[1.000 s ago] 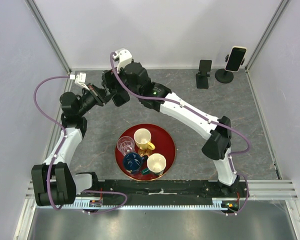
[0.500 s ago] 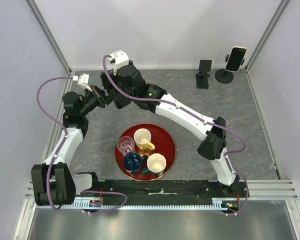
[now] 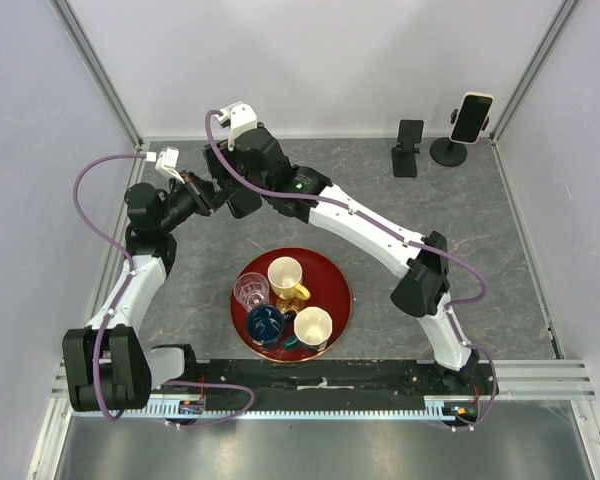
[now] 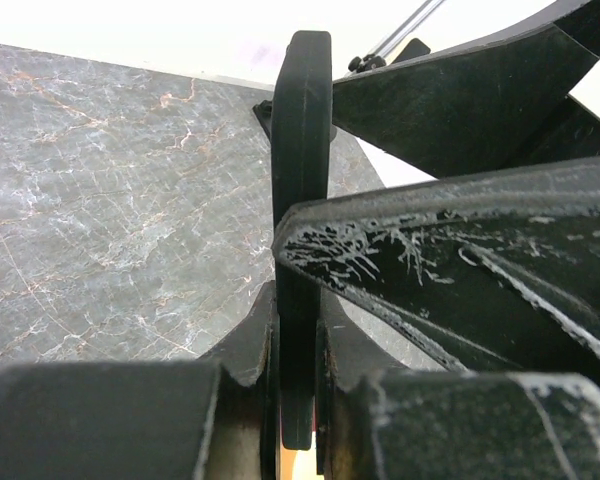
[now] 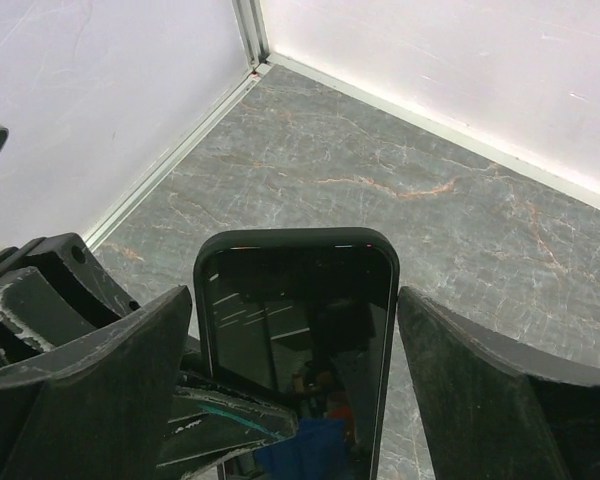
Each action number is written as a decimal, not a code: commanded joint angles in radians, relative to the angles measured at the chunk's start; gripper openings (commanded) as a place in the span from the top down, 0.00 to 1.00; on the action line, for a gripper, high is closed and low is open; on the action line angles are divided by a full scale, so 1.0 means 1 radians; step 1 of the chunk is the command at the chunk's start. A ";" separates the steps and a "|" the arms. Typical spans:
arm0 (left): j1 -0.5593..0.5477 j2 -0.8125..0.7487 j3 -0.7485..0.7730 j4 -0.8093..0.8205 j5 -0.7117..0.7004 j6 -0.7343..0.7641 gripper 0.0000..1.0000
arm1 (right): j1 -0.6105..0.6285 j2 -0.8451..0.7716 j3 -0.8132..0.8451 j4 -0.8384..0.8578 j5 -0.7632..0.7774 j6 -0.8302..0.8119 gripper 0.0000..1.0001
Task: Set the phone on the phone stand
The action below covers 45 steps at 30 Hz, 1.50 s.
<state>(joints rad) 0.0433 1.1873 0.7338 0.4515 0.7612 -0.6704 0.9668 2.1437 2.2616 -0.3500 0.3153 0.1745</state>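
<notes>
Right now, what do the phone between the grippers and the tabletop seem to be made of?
The held phone: glass face, glossy, showing clear reflections. Its dark rim looks like matte rubbery plastic, perhaps a case. The left gripper clamps it. The tabletop: grey veined stone or a printed laminate, matte, no glare.

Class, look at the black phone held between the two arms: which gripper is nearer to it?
Left. The left gripper is clamped on one end of the black phone. The right gripper is open, with one finger on either side of the phone and not closed on it.
</notes>
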 commanded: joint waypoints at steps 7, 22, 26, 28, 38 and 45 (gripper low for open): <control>-0.013 -0.032 0.058 0.085 0.021 0.038 0.98 | -0.020 0.016 0.061 -0.010 -0.022 0.016 0.05; -0.020 -0.048 0.055 0.072 0.006 0.069 0.98 | -0.020 0.062 0.153 -0.092 -0.047 0.025 0.11; -0.022 -0.049 0.056 0.067 0.001 0.074 0.98 | -0.020 0.064 0.164 -0.103 -0.050 0.020 0.14; -0.023 -0.049 0.056 0.065 0.001 0.075 0.98 | -0.020 0.067 0.165 -0.106 -0.053 0.017 0.17; -0.031 -0.060 0.062 0.032 -0.017 0.095 0.89 | -0.022 0.067 0.145 -0.057 0.011 -0.039 0.94; -0.031 -0.075 0.056 0.019 -0.028 0.103 0.33 | -0.048 -0.060 -0.086 0.149 0.030 -0.079 1.00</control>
<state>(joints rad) 0.0219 1.1610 0.7399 0.4000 0.7200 -0.5953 0.9428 2.1674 2.2684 -0.3351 0.3210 0.1448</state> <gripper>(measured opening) 0.456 0.822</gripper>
